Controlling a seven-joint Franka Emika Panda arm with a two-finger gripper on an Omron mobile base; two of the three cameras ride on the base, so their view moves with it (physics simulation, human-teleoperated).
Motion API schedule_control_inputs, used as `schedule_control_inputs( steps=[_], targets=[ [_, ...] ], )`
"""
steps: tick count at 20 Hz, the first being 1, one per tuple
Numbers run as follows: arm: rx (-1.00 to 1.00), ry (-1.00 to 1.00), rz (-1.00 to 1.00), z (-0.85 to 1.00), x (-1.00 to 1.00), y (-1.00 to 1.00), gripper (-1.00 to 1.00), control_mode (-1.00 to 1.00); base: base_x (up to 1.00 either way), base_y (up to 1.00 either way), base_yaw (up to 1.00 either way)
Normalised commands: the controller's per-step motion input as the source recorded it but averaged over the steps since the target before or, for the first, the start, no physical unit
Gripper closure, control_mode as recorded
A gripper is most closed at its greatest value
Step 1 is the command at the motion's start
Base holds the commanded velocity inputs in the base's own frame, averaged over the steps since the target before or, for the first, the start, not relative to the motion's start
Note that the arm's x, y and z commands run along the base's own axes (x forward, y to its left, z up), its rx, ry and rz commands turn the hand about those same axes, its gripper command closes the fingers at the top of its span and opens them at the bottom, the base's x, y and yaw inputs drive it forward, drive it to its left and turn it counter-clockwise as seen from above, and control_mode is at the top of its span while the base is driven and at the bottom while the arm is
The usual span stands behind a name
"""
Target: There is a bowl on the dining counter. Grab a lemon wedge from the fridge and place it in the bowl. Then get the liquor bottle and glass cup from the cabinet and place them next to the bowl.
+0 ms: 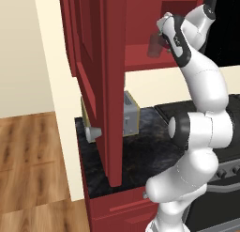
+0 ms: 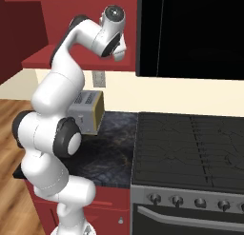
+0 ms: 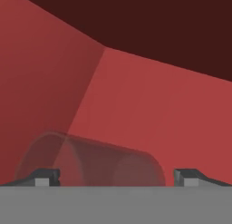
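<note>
While pincer (image 3: 116,177) gapes, glass cup (image 3: 90,160) between tips — inside cabinet (image 3: 149,96).

Clear see-thru glass cup (image 3: 90,162), matt red cabinet (image 1: 140,19), glossy marbled black stone counter (image 1: 140,151), wood-plank floor (image 1: 33,156).

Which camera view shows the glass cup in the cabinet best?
The hand view: the glass cup spans the lower frame, between the open jaws. The left base view shows the cup small and faint on the cabinet shelf, beside the gripper.
</note>
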Motion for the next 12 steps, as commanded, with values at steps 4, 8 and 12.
schedule_control_inputs(
  steps=[4,8,12],
  targets=[
    [0.00,0.10,0.00,-0.61,0.00,0.00,-1.00,-1.00,0.00,0.00,0.00],
    [0.00,0.10,0.00,-0.57,0.03,0.00,1.00,-1.00,0.00,0.00,0.00],
    [0.00,0.10,0.00,-0.49,0.18,0.00,1.00,-1.00,0.00,0.00,0.00]
  ],
)
